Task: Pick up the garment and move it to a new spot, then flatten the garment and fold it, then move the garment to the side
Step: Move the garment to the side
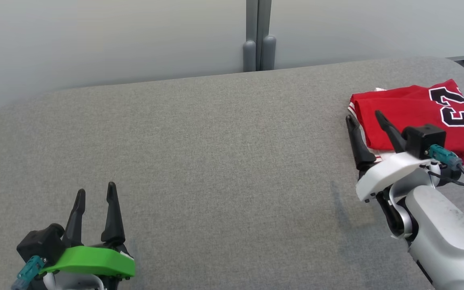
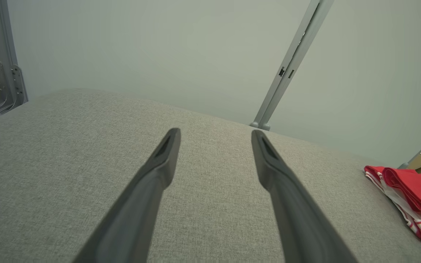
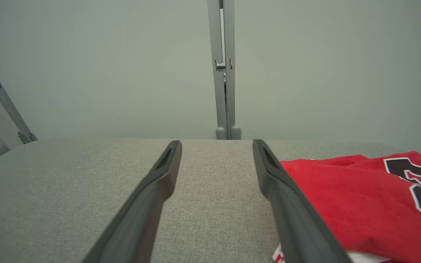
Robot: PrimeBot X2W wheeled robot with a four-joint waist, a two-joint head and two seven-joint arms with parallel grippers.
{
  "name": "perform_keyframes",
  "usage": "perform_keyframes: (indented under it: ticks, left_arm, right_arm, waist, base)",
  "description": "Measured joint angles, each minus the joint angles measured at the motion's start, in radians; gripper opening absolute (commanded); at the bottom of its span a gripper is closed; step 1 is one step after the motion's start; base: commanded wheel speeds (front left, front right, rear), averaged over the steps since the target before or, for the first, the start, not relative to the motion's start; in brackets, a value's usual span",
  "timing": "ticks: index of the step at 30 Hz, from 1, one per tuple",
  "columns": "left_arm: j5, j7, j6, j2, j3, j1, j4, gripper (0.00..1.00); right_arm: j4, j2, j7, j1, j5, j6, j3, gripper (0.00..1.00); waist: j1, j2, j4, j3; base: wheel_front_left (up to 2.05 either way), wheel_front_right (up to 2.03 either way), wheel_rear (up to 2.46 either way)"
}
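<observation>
At the lower left of the head view, the left hand (image 1: 96, 188) sits low over the grey fabric counter (image 1: 224, 141). Its two dark fingers are spread wide with nothing between them, and a green bracket (image 1: 91, 259) sits at its wrist. The left wrist view confirms bare fabric in the gap between the fingers. The centre of the counter carries nothing, and behind its far edge a grey post (image 1: 258, 36) stands between two pale wall panels. The right hand (image 1: 363, 116) is at the right, also fully open and gripping nothing. One finger is over bare counter just beside the garment's left edge and the other is over the garment's near left corner. Contact with the cloth cannot be confirmed from these angles. The garment (image 1: 413, 112), a red jersey with black, white-edged numerals, lies folded at the far right end of the counter. White and red striped trim shows along its left edge.
</observation>
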Motion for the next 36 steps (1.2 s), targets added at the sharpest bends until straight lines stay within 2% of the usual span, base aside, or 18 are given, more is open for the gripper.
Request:
perform_keyframes:
  ticks: [23, 36]
  left_arm:
    - [0.01, -0.017, 0.003, -0.012, 0.022, 0.086, 0.003, 1.0]
    - [0.027, -0.018, 0.007, -0.013, 0.014, 0.09, -0.001, 1.0]
  right_arm:
    - [-0.111, 0.144, 0.0, 0.215, -0.158, 0.0, -0.156, 1.0]
    - [-0.131, 0.161, 0.0, 0.259, -0.217, 0.0, -0.182, 1.0]
  waist:
    - [0.0, 0.0, 0.014, -0.039]
    - [0.0, 0.0, 0.015, -0.039]
  base:
    - [0.0, 0.0, 0.0]
    - [0.0, 0.0, 0.0]
